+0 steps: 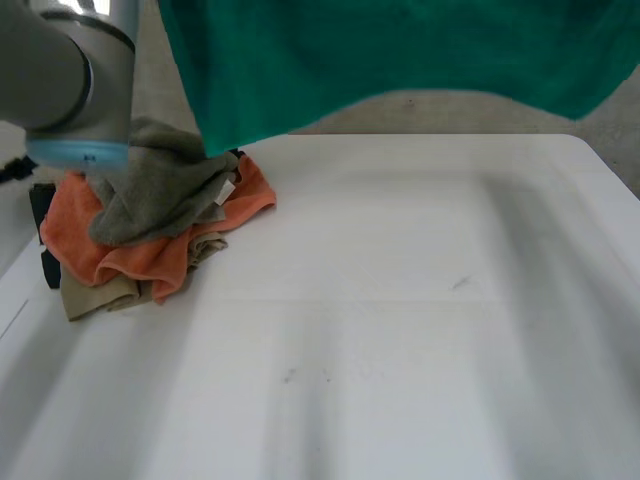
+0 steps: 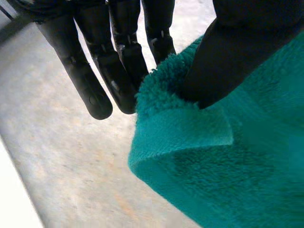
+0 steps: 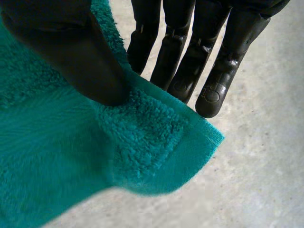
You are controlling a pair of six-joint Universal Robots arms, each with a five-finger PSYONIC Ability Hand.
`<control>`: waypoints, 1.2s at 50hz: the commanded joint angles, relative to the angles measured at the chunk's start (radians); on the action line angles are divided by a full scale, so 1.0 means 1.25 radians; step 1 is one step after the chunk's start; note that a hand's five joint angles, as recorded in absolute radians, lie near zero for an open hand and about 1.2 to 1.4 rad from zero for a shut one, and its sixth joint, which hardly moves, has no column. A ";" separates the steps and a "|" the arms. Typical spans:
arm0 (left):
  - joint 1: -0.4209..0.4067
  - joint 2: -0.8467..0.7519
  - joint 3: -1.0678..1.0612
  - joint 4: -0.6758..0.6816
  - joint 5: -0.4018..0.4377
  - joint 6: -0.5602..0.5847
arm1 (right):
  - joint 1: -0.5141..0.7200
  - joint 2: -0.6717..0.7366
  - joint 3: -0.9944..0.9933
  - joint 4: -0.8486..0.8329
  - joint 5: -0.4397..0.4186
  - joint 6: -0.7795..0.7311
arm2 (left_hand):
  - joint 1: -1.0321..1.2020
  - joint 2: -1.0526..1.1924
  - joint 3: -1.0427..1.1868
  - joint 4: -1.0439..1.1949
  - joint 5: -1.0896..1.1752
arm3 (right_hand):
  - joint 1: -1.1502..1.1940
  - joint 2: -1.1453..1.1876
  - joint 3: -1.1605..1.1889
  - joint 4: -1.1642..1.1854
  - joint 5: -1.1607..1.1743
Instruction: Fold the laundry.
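A green towel (image 1: 400, 55) hangs spread in the air above the table's far edge. My left hand (image 2: 118, 57) pinches one top corner of the green towel (image 2: 218, 166) between its thumb and straight fingers. At the other top corner of the towel (image 3: 95, 152), my right hand (image 3: 190, 61) holds the cloth the same way, thumb pressed on the terry against the fingers. The left arm (image 1: 70, 80) comes in at the far left of the head view.
A pile of laundry lies at the table's far left: a grey cloth (image 1: 160, 185) on top, an orange cloth (image 1: 120, 250) under it, a beige one (image 1: 100, 295) lowest. The white table (image 1: 400, 330) stretches wide in front. Grey floor (image 1: 440, 110) lies beyond its far edge.
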 commanded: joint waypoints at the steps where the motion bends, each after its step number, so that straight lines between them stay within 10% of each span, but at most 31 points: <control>1: 0.000 0.002 -0.220 0.010 0.022 -0.049 | -0.007 0.002 0.170 0.011 -0.002 -0.002 | 0.194 0.160 0.164 0.158 0.201 | 0.335 0.174 0.171 0.163 0.178; 17: -0.038 -0.106 -0.546 0.025 0.089 -0.043 | -0.035 0.096 0.438 0.102 -0.068 -0.012 | 0.194 0.160 0.164 0.158 0.201 | 0.335 0.174 0.171 0.163 0.178; 27: -0.004 0.162 -0.730 -0.382 0.082 0.073 | -0.165 -0.062 0.503 0.625 -0.080 -0.152 | 0.194 0.160 0.164 0.158 0.201 | 0.335 0.174 0.171 0.163 0.178; 33: 0.005 0.228 -0.770 -0.622 0.082 0.103 | -0.258 -0.114 0.578 0.692 -0.080 -0.305 | 0.194 0.160 0.164 0.158 0.201 | 0.335 0.174 0.171 0.163 0.178; 47: -0.038 0.031 -0.607 -0.262 0.060 0.098 | -0.217 0.013 0.508 0.340 -0.074 -0.248 | 0.194 0.160 0.164 0.158 0.201 | 0.335 0.174 0.171 0.163 0.178; 60: -0.067 -0.225 -0.320 -0.197 -0.015 0.109 | -0.156 0.219 0.341 0.136 -0.059 -0.237 | 0.194 0.160 0.164 0.158 0.201 | 0.335 0.174 0.171 0.163 0.178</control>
